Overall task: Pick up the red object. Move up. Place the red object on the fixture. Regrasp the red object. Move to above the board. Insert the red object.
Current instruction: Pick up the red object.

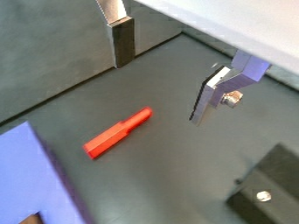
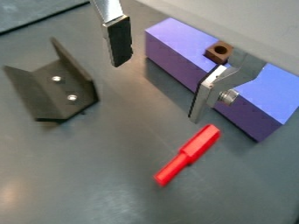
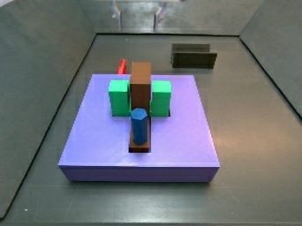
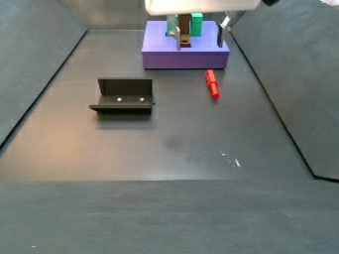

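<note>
So, going left to right in a side view: the fixture (image 4: 123,96) is sat on the grey floor (image 4: 159,149) towards the left wall, open side facing up, two small screws visible on its bottom plate. Further right and deeper in, the board (image 4: 185,55) is parked close to the far wall, with green blocks (image 4: 193,25) stacked on it. The red object (image 4: 211,83) is found lying flat on the floor just beside the board's near right corner, not touching it as far as can be told, and well apart from the fixture.

The end effector (image 2: 158,77) is seen in both wrist views spread wide, nothing held between the plates. One finger (image 2: 115,39) is a silver plate with a dark pad, the other finger (image 2: 212,92) has a bolt on its side. It's hung up above the floor, with the red object (image 2: 187,155) lying below, loose and untouched. In that same wrist view the fixture (image 2: 52,80) and the board (image 2: 187,57) are both caught too, with the brown bar's end (image 2: 219,52) poking out of the board's top.

From the opposite side view the board (image 3: 141,141) fills the middle, brown bar (image 3: 140,88) running down between the green blocks (image 3: 118,97), blue peg (image 3: 139,126) stood upright near the bar's front end. Only a sliver of the red object (image 3: 123,66) is seen past the board's far left corner, and the fixture (image 3: 193,56) is off by the far right.
</note>
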Robot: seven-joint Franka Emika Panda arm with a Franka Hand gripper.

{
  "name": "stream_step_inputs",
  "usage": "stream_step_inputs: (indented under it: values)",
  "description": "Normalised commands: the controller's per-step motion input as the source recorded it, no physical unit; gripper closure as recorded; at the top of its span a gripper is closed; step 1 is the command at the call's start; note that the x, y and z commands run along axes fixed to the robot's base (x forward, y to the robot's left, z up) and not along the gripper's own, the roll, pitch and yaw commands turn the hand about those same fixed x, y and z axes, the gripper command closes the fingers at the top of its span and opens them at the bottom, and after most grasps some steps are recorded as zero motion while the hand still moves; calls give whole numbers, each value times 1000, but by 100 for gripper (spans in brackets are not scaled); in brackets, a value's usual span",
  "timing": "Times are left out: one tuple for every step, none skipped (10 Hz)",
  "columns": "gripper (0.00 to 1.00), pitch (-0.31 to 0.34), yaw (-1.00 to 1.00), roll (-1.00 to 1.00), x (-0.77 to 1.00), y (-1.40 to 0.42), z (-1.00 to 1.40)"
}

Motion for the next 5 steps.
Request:
stream_step_inputs:
  values:
    - [0, -100, 206, 0, -71, -474, -446]
    - [0, -140, 117, -31, -257, -451, -509]
    - [0, -156, 146, -51, -234, -403, -477]
    - [0, -123, 146, -37, -186, -317, -466]
    - [0, -143, 74, 0, -449, -254, -471]
